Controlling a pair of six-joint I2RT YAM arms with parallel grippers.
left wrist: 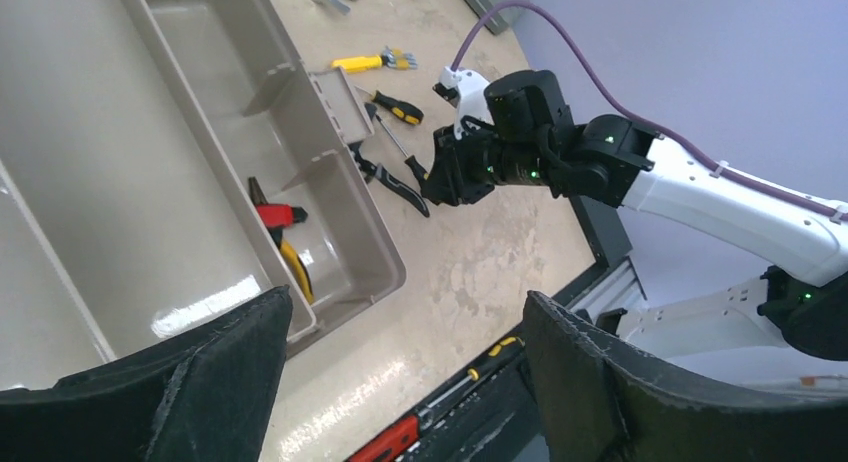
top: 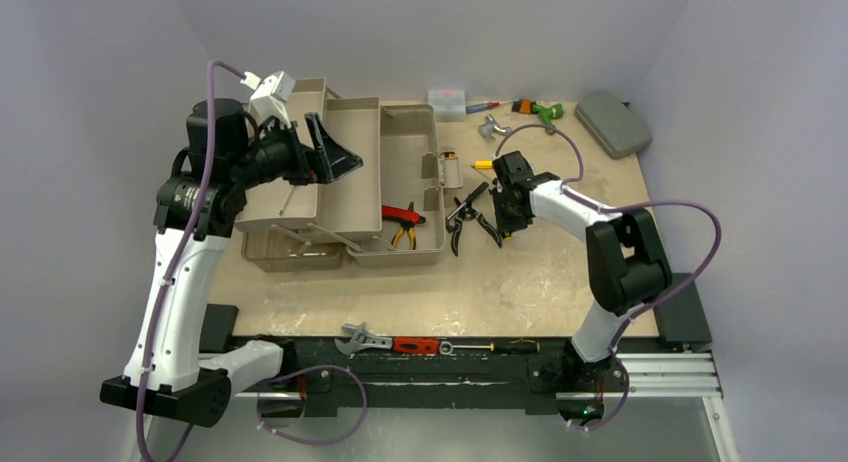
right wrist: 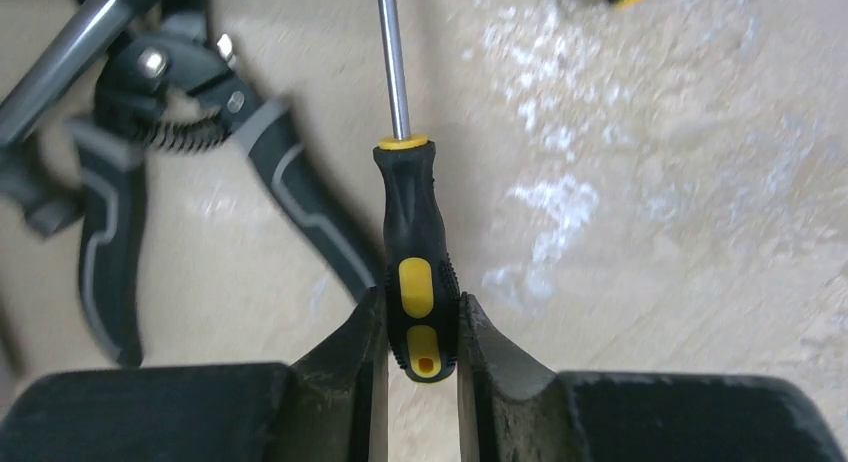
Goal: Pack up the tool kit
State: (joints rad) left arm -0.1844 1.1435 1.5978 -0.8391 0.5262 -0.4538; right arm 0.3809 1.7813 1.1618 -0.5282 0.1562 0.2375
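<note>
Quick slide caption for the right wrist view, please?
Right pincer clamps the black-and-yellow-handled screwdriver beside grey-black spring pliers lying on the tan tabletop.

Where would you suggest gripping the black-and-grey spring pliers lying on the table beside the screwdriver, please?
Take the handle farther from the screwdriver, mid-length, coming straight down with jaws across its width. The pliers lie flat with handles sprung apart, so bare table shows on both sides of that handle; the other handle runs close to the screwdriver.

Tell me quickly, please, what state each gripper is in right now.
Left gripper: open, jaws wide apart, holding nothing.
Right gripper: shut on the handle of the black-and-yellow screwdriver.
</note>
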